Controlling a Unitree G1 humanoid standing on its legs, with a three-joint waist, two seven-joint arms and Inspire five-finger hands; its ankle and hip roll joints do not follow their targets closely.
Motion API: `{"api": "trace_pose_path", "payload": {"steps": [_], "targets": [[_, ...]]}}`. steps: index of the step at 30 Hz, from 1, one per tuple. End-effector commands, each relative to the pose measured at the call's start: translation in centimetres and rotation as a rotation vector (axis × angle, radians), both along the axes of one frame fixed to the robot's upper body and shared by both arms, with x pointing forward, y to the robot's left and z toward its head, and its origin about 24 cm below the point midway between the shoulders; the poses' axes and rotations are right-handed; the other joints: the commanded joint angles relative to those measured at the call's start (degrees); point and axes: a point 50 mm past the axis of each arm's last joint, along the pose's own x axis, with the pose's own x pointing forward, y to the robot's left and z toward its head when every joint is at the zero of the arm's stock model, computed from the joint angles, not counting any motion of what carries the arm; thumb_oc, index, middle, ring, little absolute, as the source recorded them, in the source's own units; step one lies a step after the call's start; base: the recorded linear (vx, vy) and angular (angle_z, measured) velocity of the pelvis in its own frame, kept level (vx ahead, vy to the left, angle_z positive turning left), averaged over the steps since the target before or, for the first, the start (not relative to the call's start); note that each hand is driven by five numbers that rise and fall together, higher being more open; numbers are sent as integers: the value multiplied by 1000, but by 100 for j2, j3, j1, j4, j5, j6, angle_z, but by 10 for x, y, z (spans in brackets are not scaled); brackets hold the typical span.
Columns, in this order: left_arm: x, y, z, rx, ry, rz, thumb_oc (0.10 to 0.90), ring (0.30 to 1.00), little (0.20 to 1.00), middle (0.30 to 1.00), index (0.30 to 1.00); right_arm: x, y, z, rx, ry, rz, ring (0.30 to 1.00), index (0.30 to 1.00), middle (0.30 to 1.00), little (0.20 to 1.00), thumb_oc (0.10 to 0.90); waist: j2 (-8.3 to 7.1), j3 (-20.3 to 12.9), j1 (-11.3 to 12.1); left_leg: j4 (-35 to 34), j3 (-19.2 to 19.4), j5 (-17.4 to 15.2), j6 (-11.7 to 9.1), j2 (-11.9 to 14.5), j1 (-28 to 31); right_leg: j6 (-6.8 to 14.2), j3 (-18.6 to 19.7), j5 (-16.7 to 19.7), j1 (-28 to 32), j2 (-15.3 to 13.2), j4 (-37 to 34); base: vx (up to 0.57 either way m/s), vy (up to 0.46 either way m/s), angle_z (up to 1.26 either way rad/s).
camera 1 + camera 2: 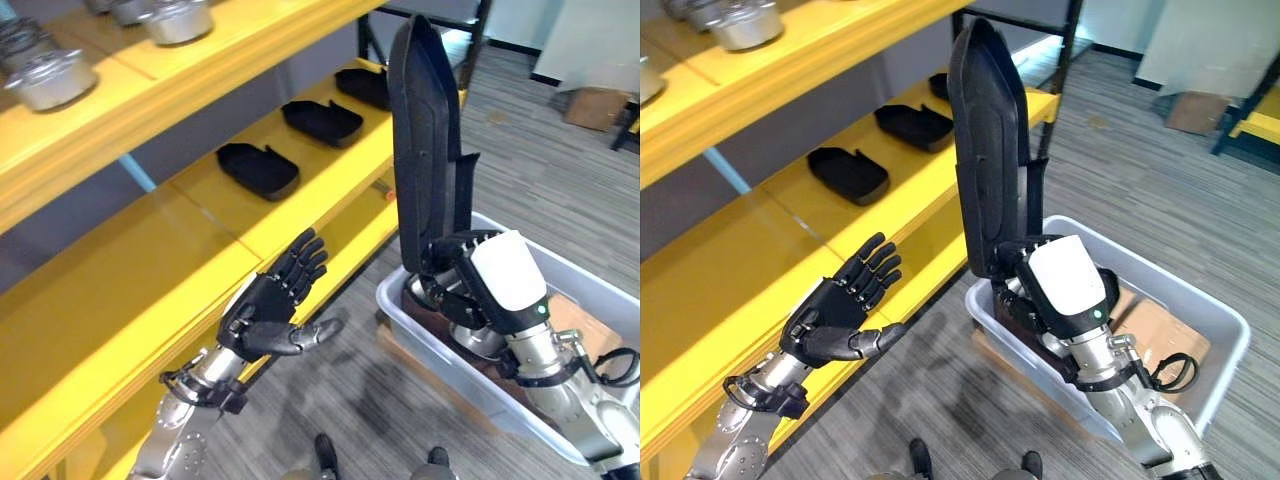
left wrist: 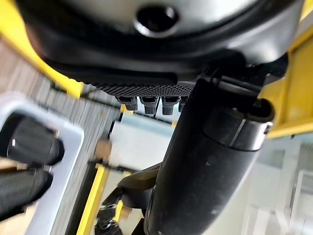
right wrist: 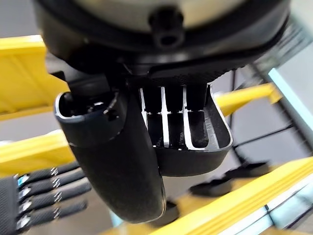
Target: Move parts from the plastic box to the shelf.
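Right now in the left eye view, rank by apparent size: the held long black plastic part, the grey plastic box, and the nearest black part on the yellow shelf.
1. Long black plastic part, nearer the camera
2. Grey plastic box, partly hidden, so unsure against the first
3. Nearest black part on the yellow shelf

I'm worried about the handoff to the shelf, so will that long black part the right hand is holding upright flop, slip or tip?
The long black part stands straight, so probably stiff. The right hand grips only its bottom end, so it may tip.

Grey striped carpet floor (image 1: pixel 540 150) across rm. Cardboard box (image 1: pixel 597 106) on floor at 2 o'clock, by white wall (image 1: pixel 590 40). Black metal rack frame (image 1: pixel 1065 55) at 12 o'clock. Bright, even light.
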Motion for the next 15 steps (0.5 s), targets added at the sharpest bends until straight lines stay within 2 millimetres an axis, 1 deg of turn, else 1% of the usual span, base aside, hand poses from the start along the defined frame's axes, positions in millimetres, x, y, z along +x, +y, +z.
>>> {"api": "trace_pose_path", "payload": {"steps": [1,2,3,5,6,7,8,9,11,12,13,14,15], "targets": [[2,5,42,-39,-227,10,900,1000,1000,1000,1000,-2,24,52,55,-215,210,300,300,300,300,400,-41,-576,-9,17,164,-609,-293,620,418,-142,-127,-221,-174,520,33,-4,250,15],[2,5,42,-39,-227,10,900,1000,1000,1000,1000,-2,24,52,55,-215,210,300,300,300,300,400,-42,-576,-10,18,163,-609,-293,619,419,-141,-128,-220,-172,519,31,-14,350,24],[1,5,40,-38,-213,10,900,1000,1000,1000,1000,-3,27,52,63,-204,221,300,300,300,300,400,-144,-558,104,55,170,-694,-194,530,411,-46,-224,-91,-168,435,-39,-21,166,16],[0,7,39,-52,-210,6,900,1000,1000,1000,1000,-3,29,51,58,-197,203,300,300,300,300,400,-253,-527,206,93,174,-791,-88,423,394,31,-301,63,-184,342,-111,-23,195,12],[0,7,38,-63,-206,4,900,1000,1000,1000,1000,-3,29,50,59,-193,196,300,300,300,300,400,-276,-524,224,95,174,-804,-72,404,390,42,-314,92,-193,328,-119,-13,180,14],[-2,8,36,-104,-189,-1,900,1000,1000,1000,1000,-2,27,49,67,-179,180,300,300,300,300,400,-328,-505,271,114,230,-842,-39,381,387,66,-382,164,-247,248,-32,-4,179,31],[-3,8,33,-90,-184,-19,900,1000,1000,1000,1000,-2,27,46,77,-160,179,300,300,300,300,400,-353,-490,305,139,268,-866,6,368,373,69,-398,170,-309,177,155,-3,152,30],[-3,7,32,-74,-183,-30,900,1000,1000,1000,1000,-3,27,45,82,-154,179,300,300,300,300,400,-360,-481,309,152,262,-872,27,365,357,61,-371,145,-331,182,243,11,78,28],[-5,4,30,-55,-179,-54,900,1000,1000,1000,1000,-4,28,45,85,-142,174,300,300,300,300,400,-370,-463,280,201,167,-894,77,341,292,27,-181,16,-381,292,415,25,17,22],[-5,1,29,-58,-169,-72,900,1000,1000,1000,1000,-5,27,44,82,-137,160,300,300,300,300,400,-381,-449,222,248,6,-921,139,291,239,-5,106,-82,-460,429,568,68,31,29],[-4,-2,29,-67,-161,-97,900,1000,1000,1000,1000,-9,23,42,68,-138,134,300,300,300,300,400,-382,-433,72,276,-221,-958,222,214,207,-89,597,-348,-545,773,735,71,36,36],[-3,-3,29,-69,-160,-103,900,1000,1000,1000,1000,-10,22,42,67,-138,126,300,300,300,300,400,-380,-433,45,277,-259,-963,234,202,204,-110,675,-408,-563,840,770,60,40,80],[-3,-4,30,-70,-161,-111,900,1000,1000,1000,1000,-12,19,41,68,-141,113,300,300,300,300,400,-386,-445,-7,281,-303,-967,244,172,171,-191,796,-492,-593,1007,785,43,15,116]]}}
